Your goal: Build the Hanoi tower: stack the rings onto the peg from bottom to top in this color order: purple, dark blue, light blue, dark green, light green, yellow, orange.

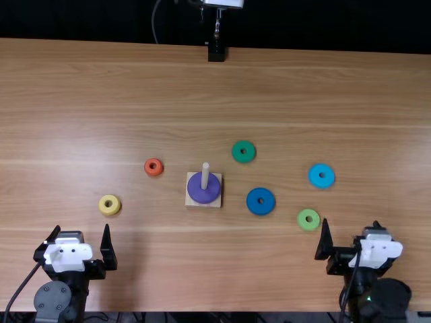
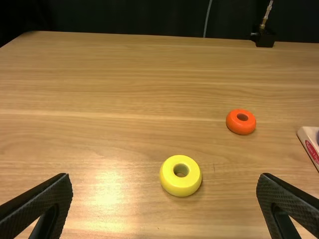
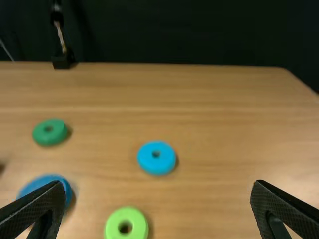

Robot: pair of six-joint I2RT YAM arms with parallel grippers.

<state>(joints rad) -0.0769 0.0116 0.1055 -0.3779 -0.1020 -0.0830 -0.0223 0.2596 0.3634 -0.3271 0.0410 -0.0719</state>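
Well, peg [image 1: 205,176] upright, purple ring [image 1: 204,195] flat.

Left arm [image 1: 75,286]: black, with a white wrist cover [image 1: 68,256]
Joint cap [image 1: 53,297]: round, grey, small screws, near that cover
Cable [image 1: 23,284]: black, beside that cover
Fingers [image 2: 37,205]: black, tapered, textured
Right arm [image 1: 357,289]: black, white-topped

The purple ring [image 1: 196,192] is circling the upright peg [image 1: 205,175]. Orange [image 1: 159,169] and yellow [image 1: 114,208] (nearer) are lying left; dark green [image 1: 250,153], light blue [image 1: 327,177], dark blue [image 1: 267,203], light green [image 1: 314,222] are lying right, far to near.
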